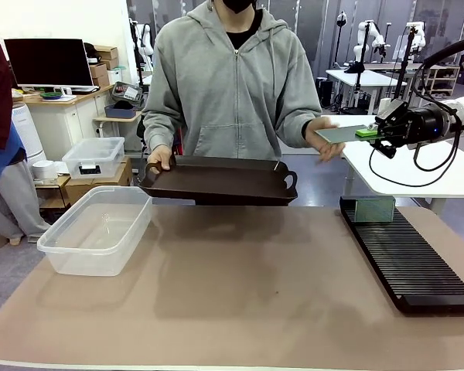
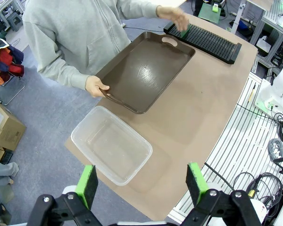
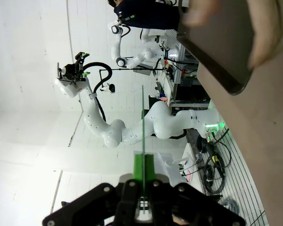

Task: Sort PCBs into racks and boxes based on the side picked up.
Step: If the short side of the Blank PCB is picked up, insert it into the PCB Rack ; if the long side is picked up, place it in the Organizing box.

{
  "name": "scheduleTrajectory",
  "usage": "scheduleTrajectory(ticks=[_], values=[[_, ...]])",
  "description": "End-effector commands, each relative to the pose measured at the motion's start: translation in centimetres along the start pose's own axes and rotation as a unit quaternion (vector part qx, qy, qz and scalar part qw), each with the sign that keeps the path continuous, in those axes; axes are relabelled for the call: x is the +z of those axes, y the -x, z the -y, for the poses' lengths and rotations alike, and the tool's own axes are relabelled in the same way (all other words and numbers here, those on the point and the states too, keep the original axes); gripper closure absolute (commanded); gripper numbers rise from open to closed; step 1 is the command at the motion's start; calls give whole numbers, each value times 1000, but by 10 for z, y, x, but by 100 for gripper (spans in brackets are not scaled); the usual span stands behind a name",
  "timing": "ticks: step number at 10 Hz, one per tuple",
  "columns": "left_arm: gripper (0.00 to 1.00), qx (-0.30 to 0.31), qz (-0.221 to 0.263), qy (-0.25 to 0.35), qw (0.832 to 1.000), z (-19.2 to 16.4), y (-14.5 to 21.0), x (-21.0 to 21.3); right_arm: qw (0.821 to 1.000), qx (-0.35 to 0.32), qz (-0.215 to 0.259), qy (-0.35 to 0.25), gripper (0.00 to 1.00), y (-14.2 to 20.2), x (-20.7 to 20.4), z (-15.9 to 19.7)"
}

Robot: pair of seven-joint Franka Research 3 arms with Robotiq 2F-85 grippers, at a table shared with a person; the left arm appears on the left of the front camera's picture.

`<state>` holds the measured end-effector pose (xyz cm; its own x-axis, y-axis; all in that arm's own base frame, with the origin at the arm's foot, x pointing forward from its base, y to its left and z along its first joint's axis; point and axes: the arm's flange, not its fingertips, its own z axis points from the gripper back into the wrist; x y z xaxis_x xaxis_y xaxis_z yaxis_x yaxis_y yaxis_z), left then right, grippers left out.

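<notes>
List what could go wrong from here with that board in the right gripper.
1. The right gripper pinches the PCB by one end, flat; it may sag or slip.
2. The person's hand is at the board's far end; pulling away early could tug it.
3. One board already stands in the rack; inserting nearby might knock it.

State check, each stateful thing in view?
PCB: flat, in the right gripper, person's hand at its far end
PCB in rack: upright, far end
tub: lidless, nothing inside
tray: lifted by the person, bare
left gripper: open, high up, off to the side of the tub
</notes>
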<state>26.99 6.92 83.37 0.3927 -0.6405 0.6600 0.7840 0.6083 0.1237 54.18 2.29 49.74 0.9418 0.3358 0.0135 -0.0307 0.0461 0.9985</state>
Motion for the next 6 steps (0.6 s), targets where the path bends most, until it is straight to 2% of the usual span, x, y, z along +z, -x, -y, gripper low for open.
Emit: scheduleTrajectory(ticks=[1,2,3,4,6], values=[[0,3,0,1,1000,1,1,-1,1000,0,0,0,98,0,0,0],[0,3,0,1,1000,1,1,-1,999,44,12,19,98,5,3,-10],[0,3,0,1,1000,1,1,-1,989,136,24,51,98,13,9,-24],[0,3,0,1,1000,1,1,-1,975,200,46,85,98,21,13,-38],[0,3,0,1,1000,1,1,-1,945,275,82,154,98,40,22,-63]])
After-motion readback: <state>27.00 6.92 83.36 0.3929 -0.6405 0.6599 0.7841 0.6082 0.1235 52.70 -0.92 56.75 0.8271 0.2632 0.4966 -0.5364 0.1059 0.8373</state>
